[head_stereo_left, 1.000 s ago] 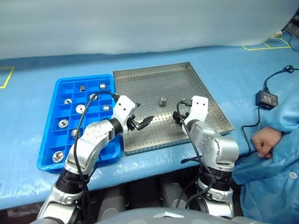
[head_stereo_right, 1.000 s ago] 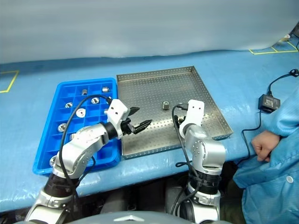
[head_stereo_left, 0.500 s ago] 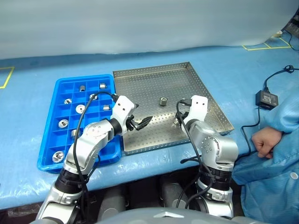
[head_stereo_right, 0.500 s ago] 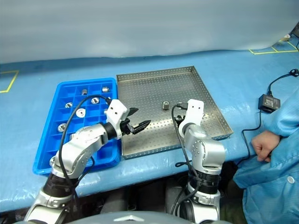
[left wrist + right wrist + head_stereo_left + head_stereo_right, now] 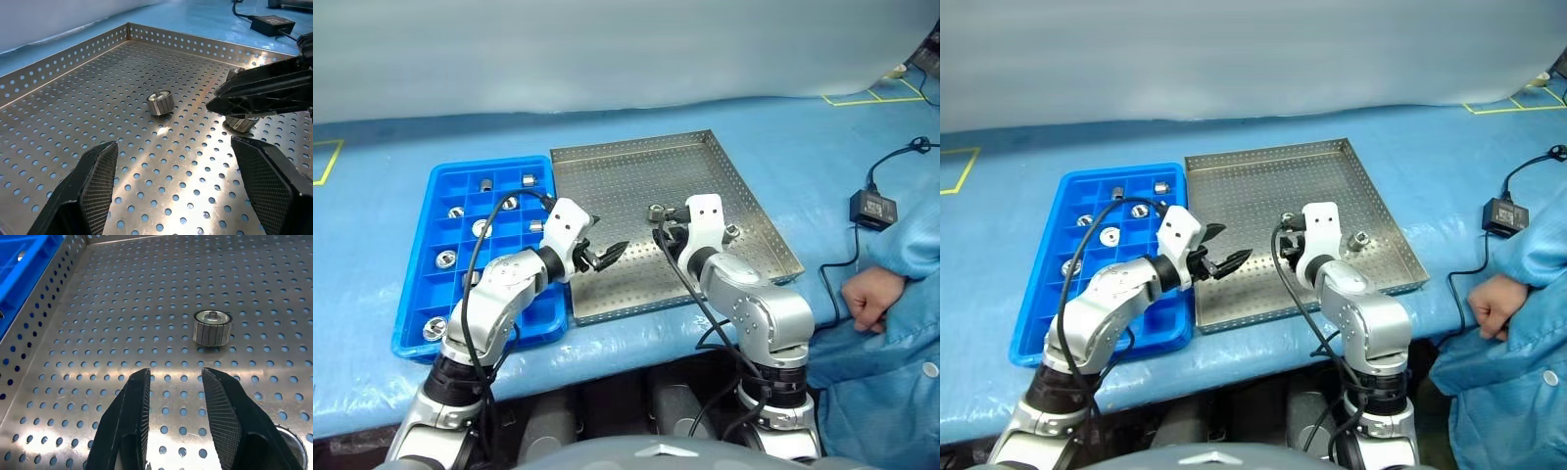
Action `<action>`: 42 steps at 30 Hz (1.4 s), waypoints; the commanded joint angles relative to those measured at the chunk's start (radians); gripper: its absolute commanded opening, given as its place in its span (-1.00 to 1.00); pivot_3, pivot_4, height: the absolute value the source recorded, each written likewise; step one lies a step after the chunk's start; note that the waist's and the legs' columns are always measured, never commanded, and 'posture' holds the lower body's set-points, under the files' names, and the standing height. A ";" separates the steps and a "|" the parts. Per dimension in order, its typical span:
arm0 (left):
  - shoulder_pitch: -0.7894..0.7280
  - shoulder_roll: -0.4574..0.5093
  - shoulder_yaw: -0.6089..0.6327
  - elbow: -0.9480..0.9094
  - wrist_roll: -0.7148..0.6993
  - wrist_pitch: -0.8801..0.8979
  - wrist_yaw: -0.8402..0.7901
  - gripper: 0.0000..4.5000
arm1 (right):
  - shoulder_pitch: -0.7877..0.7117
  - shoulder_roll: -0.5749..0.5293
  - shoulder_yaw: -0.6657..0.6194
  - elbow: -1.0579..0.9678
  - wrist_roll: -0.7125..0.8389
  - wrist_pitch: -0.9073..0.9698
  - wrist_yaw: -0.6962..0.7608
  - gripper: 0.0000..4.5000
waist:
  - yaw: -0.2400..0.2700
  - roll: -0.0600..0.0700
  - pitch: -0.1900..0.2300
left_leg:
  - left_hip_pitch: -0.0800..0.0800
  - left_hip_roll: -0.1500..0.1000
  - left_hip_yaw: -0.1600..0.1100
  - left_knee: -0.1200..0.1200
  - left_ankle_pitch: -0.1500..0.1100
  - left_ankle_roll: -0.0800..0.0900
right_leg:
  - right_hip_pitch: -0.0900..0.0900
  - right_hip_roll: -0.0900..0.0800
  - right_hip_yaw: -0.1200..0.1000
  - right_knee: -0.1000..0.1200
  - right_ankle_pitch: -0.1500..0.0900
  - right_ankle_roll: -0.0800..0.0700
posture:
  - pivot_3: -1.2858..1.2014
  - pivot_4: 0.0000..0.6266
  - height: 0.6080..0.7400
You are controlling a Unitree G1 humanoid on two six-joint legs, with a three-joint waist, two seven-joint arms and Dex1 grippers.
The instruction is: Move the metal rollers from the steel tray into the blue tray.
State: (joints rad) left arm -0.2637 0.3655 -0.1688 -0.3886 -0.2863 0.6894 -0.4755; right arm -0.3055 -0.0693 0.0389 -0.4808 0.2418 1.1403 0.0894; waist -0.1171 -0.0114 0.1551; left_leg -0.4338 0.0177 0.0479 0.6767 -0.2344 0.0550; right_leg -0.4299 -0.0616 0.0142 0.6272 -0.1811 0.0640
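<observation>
Steel tray (image 5: 607, 176) floor mostly bare; left fingers (image 5: 599, 257) spread, right fingers (image 5: 222, 421) partly open, empty.

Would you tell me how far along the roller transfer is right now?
Done: several small shiny metal rollers sit in the blue plastic gridded tray. In hand: nothing; the left gripper and right gripper are both empty. Left: three rollers on the perforated steel tray.

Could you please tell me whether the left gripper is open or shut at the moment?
Open: the left gripper has its fingers wide apart above the steel tray, with nothing held between them.
</observation>
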 commanded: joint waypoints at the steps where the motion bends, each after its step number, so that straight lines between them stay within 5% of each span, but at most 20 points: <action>1: 0.003 0.000 0.022 -0.055 -0.010 -0.001 0.007 0.78 | -0.023 -0.042 0.033 -0.041 -0.016 -0.037 0.016 -0.23 | 0.001 0.000 0.000 | 0.000 0.000 0.000 0.000 0.000 0.000 | 0.000 0.000 0.000 0.000 0.000 0.000 | -0.06 -0.52 1.00; 6: 0.026 0.002 0.019 -0.070 -0.008 0.004 0.012 0.78 | -0.042 -0.005 -0.037 -0.008 -0.075 -0.017 -0.102 -0.23 | 0.010 0.000 0.000 | 0.000 0.000 0.000 0.000 0.000 0.000 | 0.000 0.000 0.000 0.000 0.000 0.000 | -0.06 -0.52 1.00; 9: 0.028 -0.001 0.017 -0.070 -0.009 0.007 0.016 0.78 | -0.041 0.056 -0.068 0.008 -0.088 0.008 -0.153 0.03 | 0.021 0.000 0.000 | 0.000 0.000 0.000 0.000 0.000 0.000 | 0.000 0.000 0.000 0.000 0.000 0.000 | -0.06 -0.52 1.00; 14: 0.022 -0.007 0.013 -0.066 -0.009 0.009 0.019 0.78 | -0.029 0.163 -0.099 0.018 -0.131 0.039 -0.249 0.76 | 0.029 0.000 0.000 | 0.000 0.000 0.000 -0.001 0.000 0.000 | -0.001 0.000 0.000 0.000 0.000 -0.001 | -0.06 -0.52 1.00; 36: 0.006 -0.011 -0.003 -0.045 -0.002 0.006 0.007 0.78 | 0.065 0.197 -0.118 0.031 -0.141 0.089 -0.260 0.76 | 0.024 0.000 0.000 | 0.000 0.000 0.000 -0.001 0.000 0.000 | -0.001 0.000 0.000 0.000 0.000 -0.001 | -0.07 -0.52 1.00; 42: 0.015 -0.007 0.002 -0.050 -0.002 0.007 0.009 0.78 | 0.061 0.196 -0.121 0.031 -0.129 0.085 -0.253 0.09 | 0.025 0.000 0.000 | 0.000 0.000 0.000 -0.001 0.000 0.000 | -0.001 0.000 0.000 0.000 0.000 -0.001 | -0.07 -0.52 1.00</action>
State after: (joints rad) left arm -0.2427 0.3570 -0.1691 -0.4082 -0.2862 0.7085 -0.4610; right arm -0.2500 0.0823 -0.0876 -0.4338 0.1058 1.2325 -0.1668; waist -0.0923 -0.0110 0.1552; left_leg -0.4342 0.0180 0.0478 0.6755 -0.2344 0.0549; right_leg -0.4307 -0.0614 0.0137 0.6269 -0.1813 0.0629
